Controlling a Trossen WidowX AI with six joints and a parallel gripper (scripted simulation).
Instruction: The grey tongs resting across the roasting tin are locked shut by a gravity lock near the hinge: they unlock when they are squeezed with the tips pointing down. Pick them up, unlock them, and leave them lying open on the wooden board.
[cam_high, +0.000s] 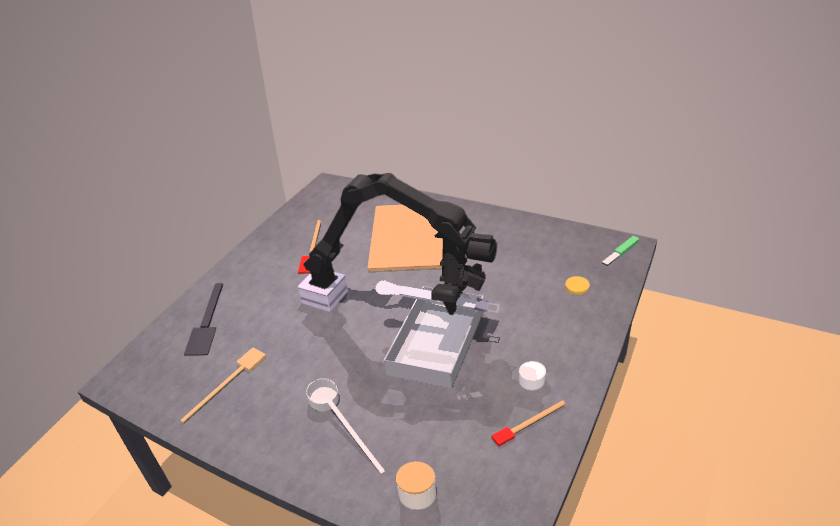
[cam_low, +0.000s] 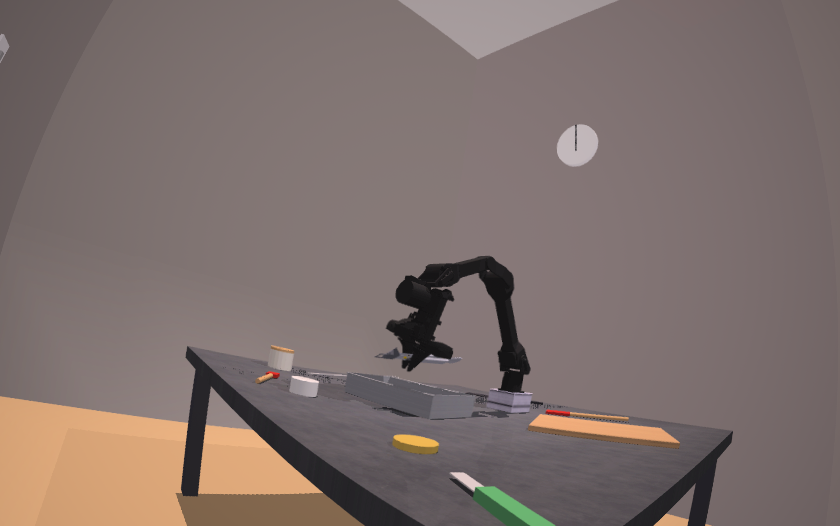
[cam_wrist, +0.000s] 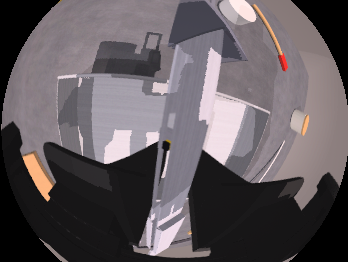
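The grey tongs (cam_high: 402, 289) (cam_low: 445, 359) (cam_wrist: 192, 95) hang roughly level above the roasting tin (cam_high: 421, 374) (cam_low: 449, 407), clear of its rim. Their scalloped tip end points toward the arm's base; the hinge end with a pull loop points away. The arms look closed together. My gripper (cam_high: 451, 308) (cam_low: 409, 366) (cam_wrist: 178, 146) points down and is shut on the tongs nearer the hinge end, one finger on each side. The wooden board (cam_high: 402, 238) (cam_low: 601, 428) (cam_wrist: 38, 175) lies flat behind the tin in the top view, partly hidden by the arm.
A white cup (cam_high: 531, 376) (cam_low: 303, 387) and a red-headed brush (cam_high: 538, 418) lie to the tin's right front. A yellow disc (cam_high: 577, 284) (cam_low: 415, 443) and a green-handled knife (cam_high: 626, 245) lie far right. A ladle (cam_high: 356, 437) and a lidded jar (cam_high: 415, 486) stand at the front.
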